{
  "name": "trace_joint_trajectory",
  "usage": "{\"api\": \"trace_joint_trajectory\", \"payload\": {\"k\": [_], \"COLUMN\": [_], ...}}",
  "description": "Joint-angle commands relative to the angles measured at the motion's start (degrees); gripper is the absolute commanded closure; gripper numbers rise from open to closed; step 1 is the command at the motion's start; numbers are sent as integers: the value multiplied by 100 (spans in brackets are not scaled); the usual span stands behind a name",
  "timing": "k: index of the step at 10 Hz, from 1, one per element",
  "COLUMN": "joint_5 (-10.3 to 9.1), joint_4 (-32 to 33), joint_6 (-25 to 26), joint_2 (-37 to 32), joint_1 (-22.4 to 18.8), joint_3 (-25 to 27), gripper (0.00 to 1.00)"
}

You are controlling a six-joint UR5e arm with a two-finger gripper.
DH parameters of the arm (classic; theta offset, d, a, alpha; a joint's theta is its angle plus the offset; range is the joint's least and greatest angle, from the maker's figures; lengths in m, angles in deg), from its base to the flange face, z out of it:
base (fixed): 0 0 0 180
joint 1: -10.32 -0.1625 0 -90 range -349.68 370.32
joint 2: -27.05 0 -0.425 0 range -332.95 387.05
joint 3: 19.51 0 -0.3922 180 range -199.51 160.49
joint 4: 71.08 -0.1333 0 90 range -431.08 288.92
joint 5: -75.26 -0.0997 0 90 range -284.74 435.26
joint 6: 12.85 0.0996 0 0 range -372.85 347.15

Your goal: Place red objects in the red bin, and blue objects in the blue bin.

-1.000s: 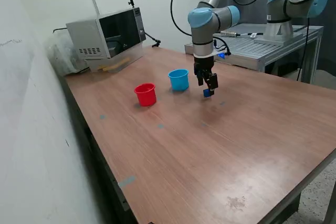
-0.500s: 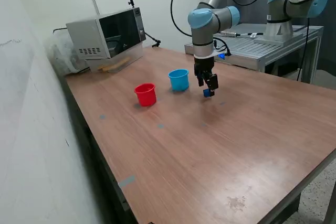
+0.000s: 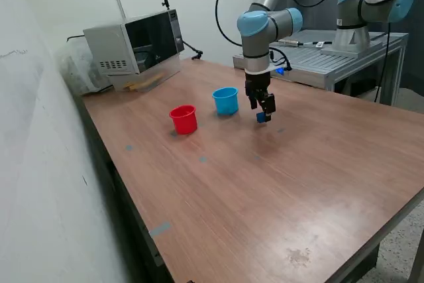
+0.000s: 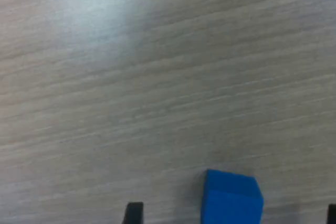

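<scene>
Wrist view: the gripper [image 4: 231,219] has its fingers spread, one black fingertip [image 4: 134,212] well apart from the blue cube [image 4: 231,199], which sits between them on the wooden table [image 4: 157,77]. In the exterior view the gripper [image 3: 264,112] hangs right over that cube [image 3: 262,118]. The blue cup [image 3: 226,101] stands near, toward the exterior view's left, and the red cup [image 3: 183,119] farther left.
</scene>
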Motion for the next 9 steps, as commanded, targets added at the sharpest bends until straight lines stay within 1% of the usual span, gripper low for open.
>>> {"api": "trace_joint_trajectory", "payload": {"k": [1,3,5,9], "joint_5": [0,-9,-79,-79], "joint_4": [8,17,8,-1], "joint_6": [-5,-5,-5,-5], "joint_2": [0,0,0,-87], "joint_1": [2,-6,-6,-94], "joint_3": [0,9,0,44], "gripper": [100,100,100,100]}}
